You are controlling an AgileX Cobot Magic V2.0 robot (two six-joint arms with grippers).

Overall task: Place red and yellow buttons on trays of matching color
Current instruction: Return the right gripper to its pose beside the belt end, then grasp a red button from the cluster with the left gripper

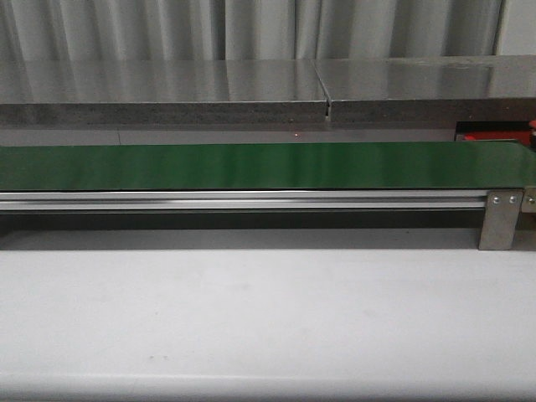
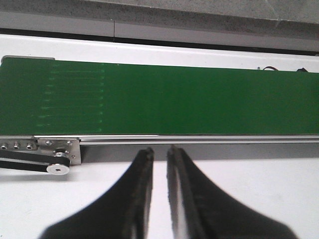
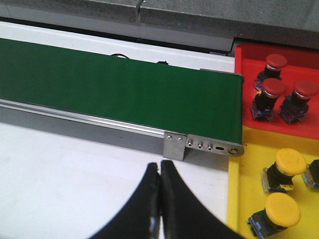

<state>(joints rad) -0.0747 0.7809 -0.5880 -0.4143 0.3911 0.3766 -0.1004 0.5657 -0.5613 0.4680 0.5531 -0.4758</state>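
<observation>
- Green conveyor belt (image 1: 251, 166) runs bare across the front view; we see no button on it in any view.
- Red tray (image 3: 249, 59) holds three red buttons (image 3: 273, 87); yellow tray (image 3: 244, 174), just beside it at the belt's right end, holds yellow buttons (image 3: 282, 211), at least two fully in frame. Colours match in each tray.
- Left end effector (image 2: 159, 154): fingers a narrow slit apart, gripping nothing, over the white desk (image 2: 249, 189). Right end effector (image 3: 160, 169): tips pressed together, empty.
- Handling, our judgement: buttons look rigid and light, with a smooth domed cap on a blocky base. The cap may slip, so we would grip the base or just under the cap rim.
- Only the right wrist view shows the tray contents; the front view catches a red sliver at 3 o'clock. Left wrist view alone shows the belt's pulley end (image 2: 59, 168).
</observation>
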